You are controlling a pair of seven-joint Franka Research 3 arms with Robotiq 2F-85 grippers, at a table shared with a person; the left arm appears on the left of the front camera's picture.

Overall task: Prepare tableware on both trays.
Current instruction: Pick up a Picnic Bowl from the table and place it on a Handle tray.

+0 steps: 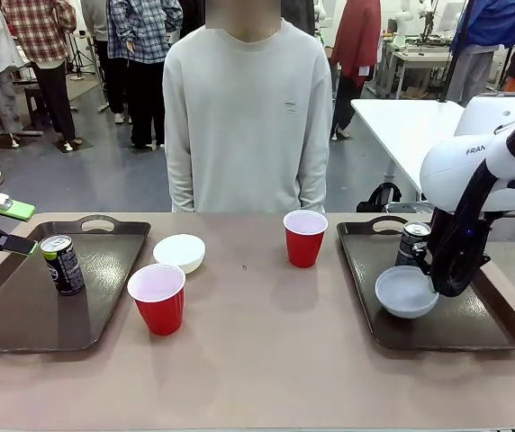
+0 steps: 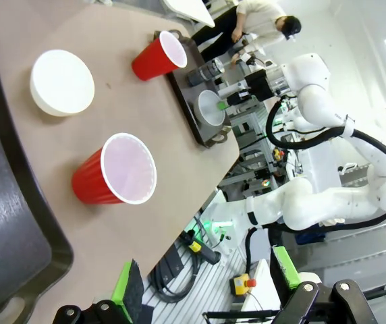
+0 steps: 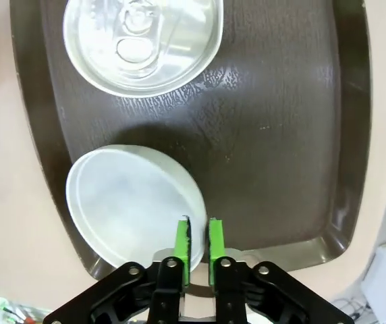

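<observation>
— Where did we find the right gripper (image 3: 198, 231)?

— Low over the right tray (image 1: 496, 319). Its green pads (image 3: 181, 248) were drawn almost together with the rim of the right bowl (image 1: 402, 290) between them, so we read it as pinching that rim. The bowl itself was tilted over the tray, in its near part.

— And the right can (image 1: 412, 241)?

— It stood upright on the same tray, just beyond the bowl on the far side.

— What did we note about the left gripper (image 1: 13, 227)?

— It hung above the far left edge of the left tray (image 1: 14, 315). Its fingers were spread wide and nothing was between them. In the left wrist view we saw the two pads well apart, with open air in the gap.

— What was on that tray?

— We saw the left can (image 1: 62, 264) standing upright toward the tray's middle.

— And between the trays?

— We counted three things on the bare table (image 1: 266, 360). The left bowl (image 1: 179, 252) lay just right of the left tray's far corner. The near cup (image 1: 158, 299) stood nearer us, just beside that tray's right rim. The far cup (image 1: 304, 238) stood right of the middle, near the right tray's far left corner. Both cups were upright, mouths up, and well apart from each other. A person (image 1: 247, 117) stood at the far side.
</observation>
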